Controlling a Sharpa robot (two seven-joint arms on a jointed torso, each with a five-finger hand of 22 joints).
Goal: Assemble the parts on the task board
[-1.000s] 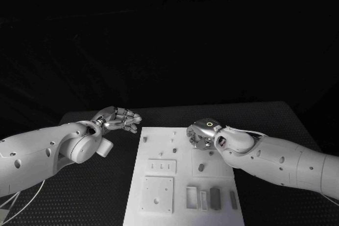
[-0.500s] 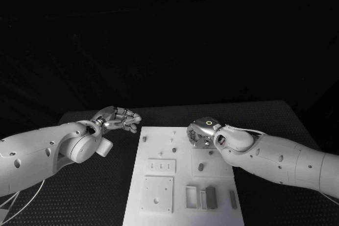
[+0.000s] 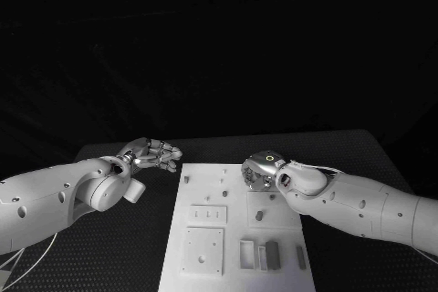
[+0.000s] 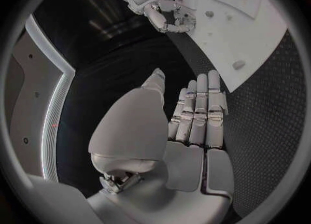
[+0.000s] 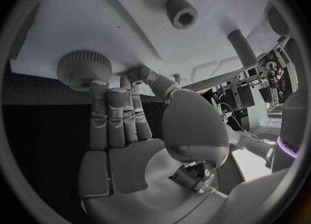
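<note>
Both robot hands at the flat white rectangular task board (image 3: 239, 232) on the black textured surface (image 3: 109, 254).

Right robot hand (image 3: 260, 173) fingers touch a round knurled knob (image 5: 84, 68) at the board's 1 o'clock; grip unclear. Left robot hand (image 3: 155, 154) hangs empty, fingers curled, off its 11 o'clock corner.

A white task board (image 3: 239, 238) lies on a black table (image 3: 119, 254) whose surface carries a fine pattern of small dots. Small grey parts (image 3: 276, 255) sit on the board, darker than the plate around them. Both arms are white. The left hand (image 3: 157, 154) and the right hand (image 3: 259, 173) are silver. A small green ring of light glows on the back of the right hand.
</note>
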